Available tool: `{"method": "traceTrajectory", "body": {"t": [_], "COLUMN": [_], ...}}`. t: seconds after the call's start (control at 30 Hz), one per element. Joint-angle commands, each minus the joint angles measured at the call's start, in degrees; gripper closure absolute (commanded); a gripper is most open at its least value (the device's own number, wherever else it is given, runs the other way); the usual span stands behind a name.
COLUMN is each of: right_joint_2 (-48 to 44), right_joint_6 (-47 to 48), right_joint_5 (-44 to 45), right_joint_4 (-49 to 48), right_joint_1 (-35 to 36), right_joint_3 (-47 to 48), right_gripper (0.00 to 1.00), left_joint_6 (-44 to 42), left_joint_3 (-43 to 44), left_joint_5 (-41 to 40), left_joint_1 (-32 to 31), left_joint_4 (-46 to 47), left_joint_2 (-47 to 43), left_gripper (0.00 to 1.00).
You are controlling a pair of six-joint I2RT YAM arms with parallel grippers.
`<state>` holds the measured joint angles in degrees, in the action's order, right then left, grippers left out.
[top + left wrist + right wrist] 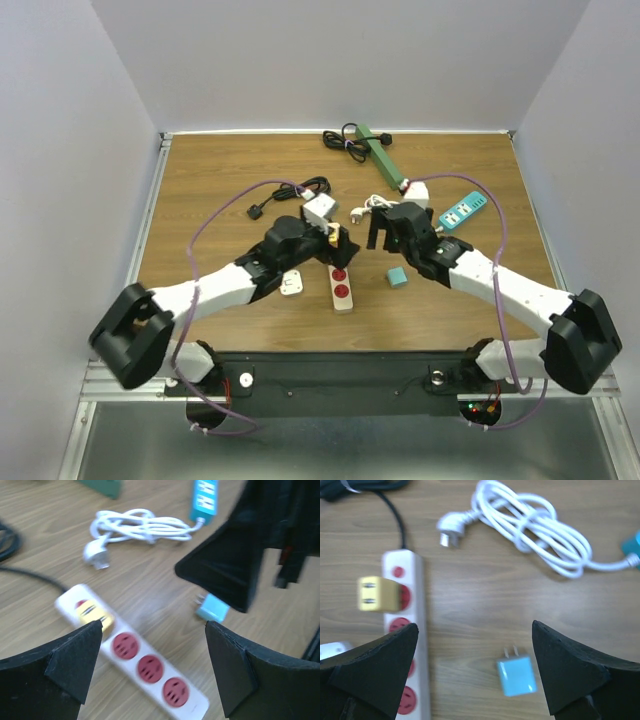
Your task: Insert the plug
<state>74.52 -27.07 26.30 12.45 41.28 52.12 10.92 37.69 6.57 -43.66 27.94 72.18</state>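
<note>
Gap between power strip [150, 669] and blue plug [516, 675]; left end effector [153, 626], right end effector [475, 626] both spread.

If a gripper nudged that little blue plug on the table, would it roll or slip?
Probably no rolling: the blue plug is boxy and lies flat on the wooden table. It looks small and light, so a nudge would likely slide or spin it. Its smooth-looking sides may slip in a loose grip.
</note>
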Motion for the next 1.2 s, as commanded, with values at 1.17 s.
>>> {"method": "traceTrajectory", "body": {"t": [1.17], "right_joint_2": [-6.1], "right_joint_6": [-16.4], "right_joint_5": [-2.5], "right_joint_4": [18.6], "right_joint_1": [-4.9], "right_joint_3": [-15.6], "right_gripper": [0.0], "left_joint_6": [1.4], "left_joint_3": [19.8], "left_joint_5": [26.9], "left_joint_1": [-8.4], "left_joint_4": [19.6], "left_joint_2": [40.3], "left_gripper": [0.09]}}
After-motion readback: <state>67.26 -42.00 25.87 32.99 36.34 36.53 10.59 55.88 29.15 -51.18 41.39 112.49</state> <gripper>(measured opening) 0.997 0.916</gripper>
